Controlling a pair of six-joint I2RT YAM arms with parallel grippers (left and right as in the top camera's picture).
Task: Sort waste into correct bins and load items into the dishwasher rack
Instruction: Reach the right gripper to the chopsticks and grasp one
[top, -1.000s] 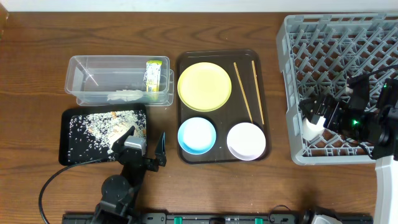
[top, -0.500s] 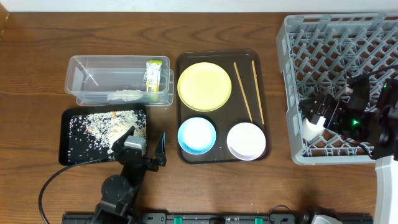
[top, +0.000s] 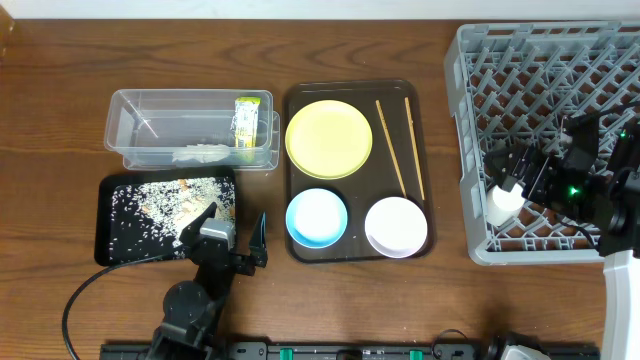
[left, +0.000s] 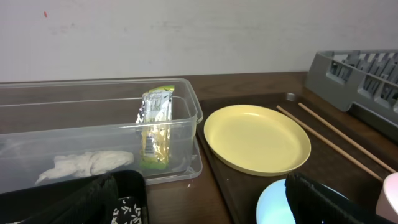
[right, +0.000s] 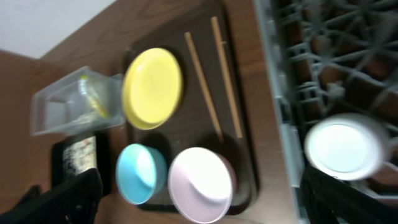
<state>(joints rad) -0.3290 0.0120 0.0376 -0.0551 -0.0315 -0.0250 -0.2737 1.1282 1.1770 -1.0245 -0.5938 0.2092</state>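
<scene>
Right gripper (top: 506, 182): fingers spread wide, nothing gripped. The white cup (right: 345, 148) sits off at the right-hand finger, not between the two, in the large grey lattice crate (top: 560, 60), at the near corner beside the dark brown serving tray (top: 425, 150). You cannot tell whether a finger touches it. The arm reaches in from the right.

Left gripper (top: 237, 216): fingers wide apart, empty, low beside the shallow black tray (top: 108, 215), pointing at the clear plastic tub (left: 186, 102).

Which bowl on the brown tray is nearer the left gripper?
The light blue bowl; the pinkish-white bowl sits farther right, beyond it from the left gripper.
</scene>
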